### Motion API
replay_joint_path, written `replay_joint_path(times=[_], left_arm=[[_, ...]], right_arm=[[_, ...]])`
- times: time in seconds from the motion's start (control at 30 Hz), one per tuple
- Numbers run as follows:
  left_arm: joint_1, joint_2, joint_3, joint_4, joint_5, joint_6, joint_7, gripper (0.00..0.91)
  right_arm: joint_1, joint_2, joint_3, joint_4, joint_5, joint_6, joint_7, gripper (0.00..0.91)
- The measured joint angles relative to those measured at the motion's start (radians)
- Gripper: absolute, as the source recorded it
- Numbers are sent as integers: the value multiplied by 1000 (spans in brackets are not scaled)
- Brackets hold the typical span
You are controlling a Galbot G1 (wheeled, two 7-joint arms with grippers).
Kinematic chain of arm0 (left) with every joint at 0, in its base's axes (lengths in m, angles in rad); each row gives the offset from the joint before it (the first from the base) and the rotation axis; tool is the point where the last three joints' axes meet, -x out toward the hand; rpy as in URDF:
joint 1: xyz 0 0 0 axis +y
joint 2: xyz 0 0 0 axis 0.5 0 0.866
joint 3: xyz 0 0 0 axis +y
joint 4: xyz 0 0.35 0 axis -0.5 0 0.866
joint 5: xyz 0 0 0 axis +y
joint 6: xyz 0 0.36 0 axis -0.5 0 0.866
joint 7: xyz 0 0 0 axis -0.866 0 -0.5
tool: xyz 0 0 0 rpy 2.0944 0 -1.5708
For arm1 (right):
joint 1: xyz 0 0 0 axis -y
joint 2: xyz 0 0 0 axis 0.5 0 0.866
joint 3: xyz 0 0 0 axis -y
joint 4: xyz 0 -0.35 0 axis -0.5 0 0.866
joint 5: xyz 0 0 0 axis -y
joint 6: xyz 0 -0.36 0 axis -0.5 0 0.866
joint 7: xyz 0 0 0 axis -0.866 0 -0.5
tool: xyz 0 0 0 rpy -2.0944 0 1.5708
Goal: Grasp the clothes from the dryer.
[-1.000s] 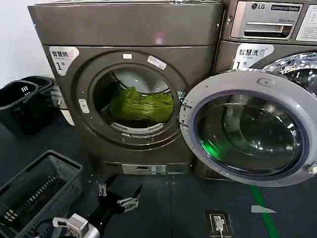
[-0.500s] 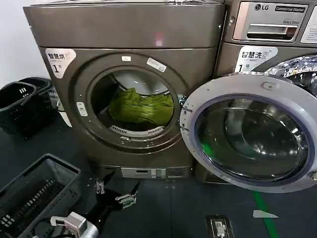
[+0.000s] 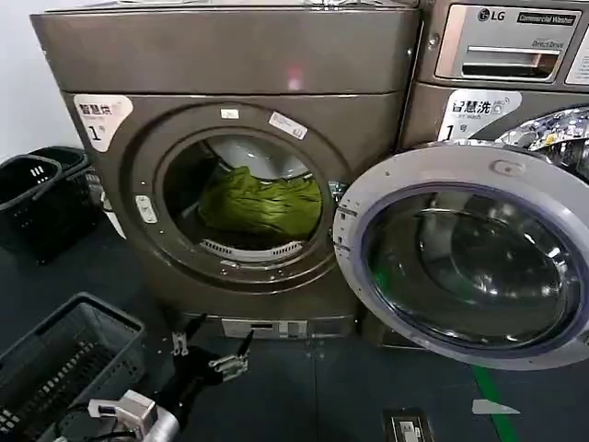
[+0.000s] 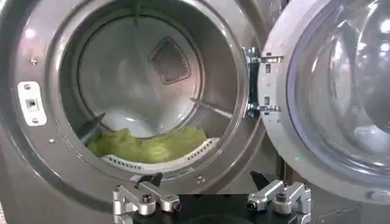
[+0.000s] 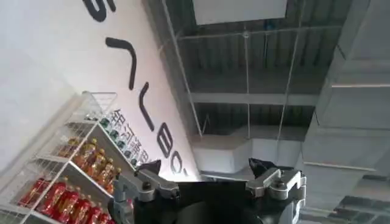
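Clothes (image 3: 260, 204), olive-green bundle, lie low in the drum of the dryer (image 3: 230, 166), door (image 3: 465, 253) swung wide to its right. Left gripper (image 3: 210, 348) hangs low before the porthole, below it, jaws spread, nothing held. Right gripper (image 5: 210, 182) points up toward a ceiling, jaws apart, empty. Basket (image 3: 64, 359) on floor at left.

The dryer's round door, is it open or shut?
Open. The dryer has its door swung out to one side, so the clothes show in the drum.
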Motion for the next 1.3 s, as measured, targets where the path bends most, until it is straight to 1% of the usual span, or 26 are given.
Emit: replay_joint_path(times=[0.67, 1.3], left_arm=[[-9, 11, 2, 10, 15, 1, -68, 907], [-21, 8, -4, 4, 1, 19, -74, 907]], right_arm=[[-20, 0, 28, -1, 5, 1, -1, 907], [-27, 0, 44, -11, 7, 6, -2, 907]])
